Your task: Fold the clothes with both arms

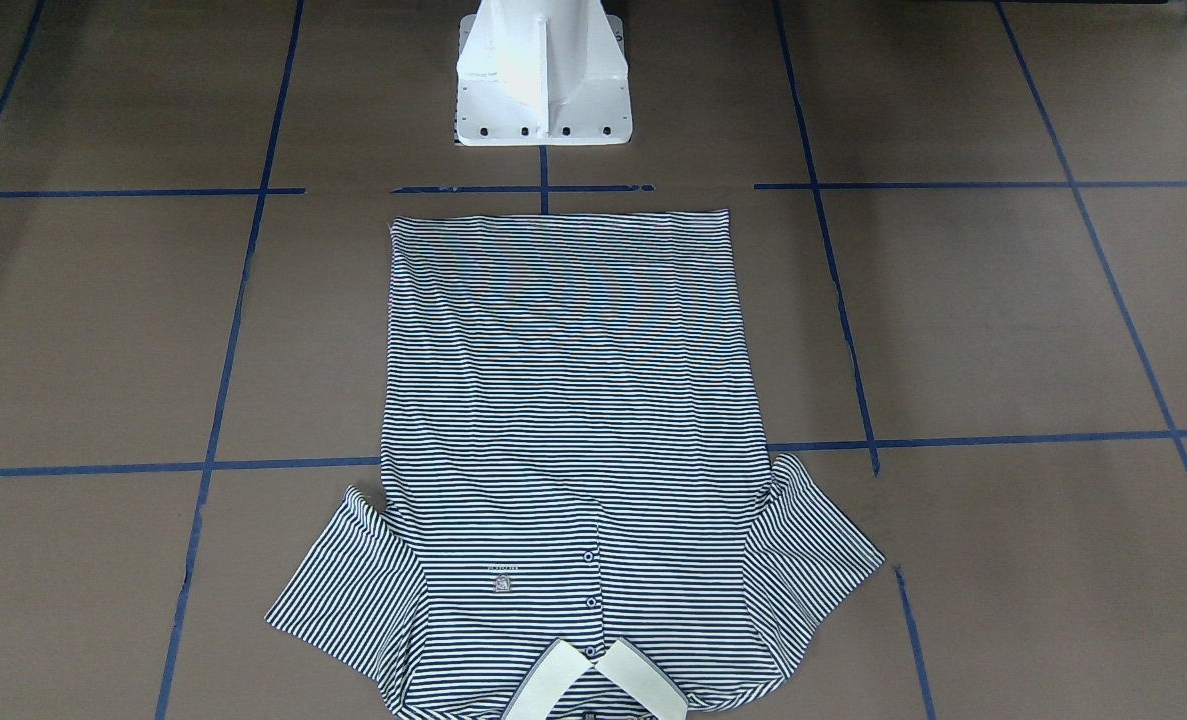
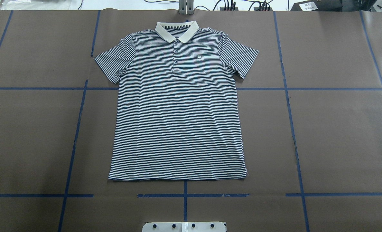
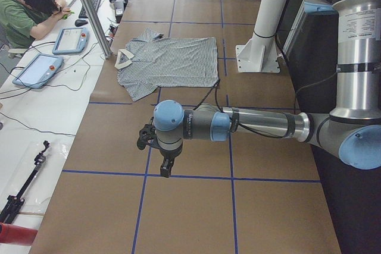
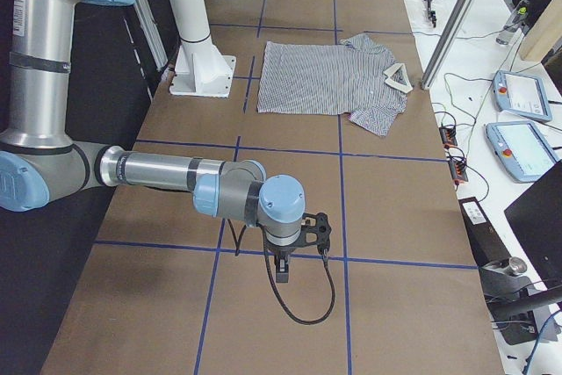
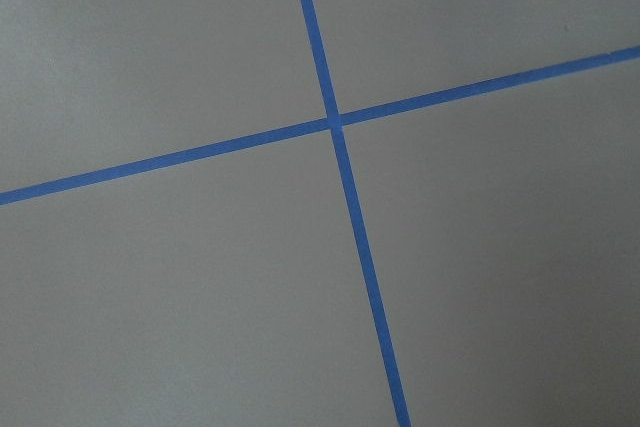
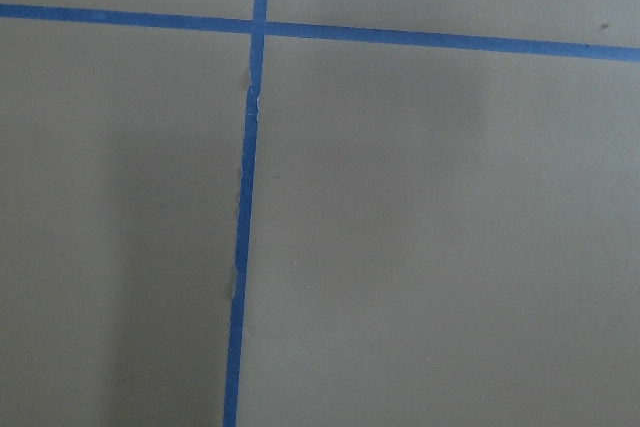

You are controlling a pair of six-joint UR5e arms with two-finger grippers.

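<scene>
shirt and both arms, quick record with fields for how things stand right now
shirt: flat, face up, unfolded, sleeves spread
collar: at the end far from the robot
left arm: out to the side, off the shirt
left gripper: points down over the table; open or shut cannot be told
right arm: out to the other side, off the shirt
right gripper: points down over the table; open or shut cannot be told
table: brown, gridded with blue tape
folding: not started

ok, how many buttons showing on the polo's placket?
3, in a row on the polo shirt: one button at the collar, one next along, the last farthest from it. None looks hidden.
</scene>
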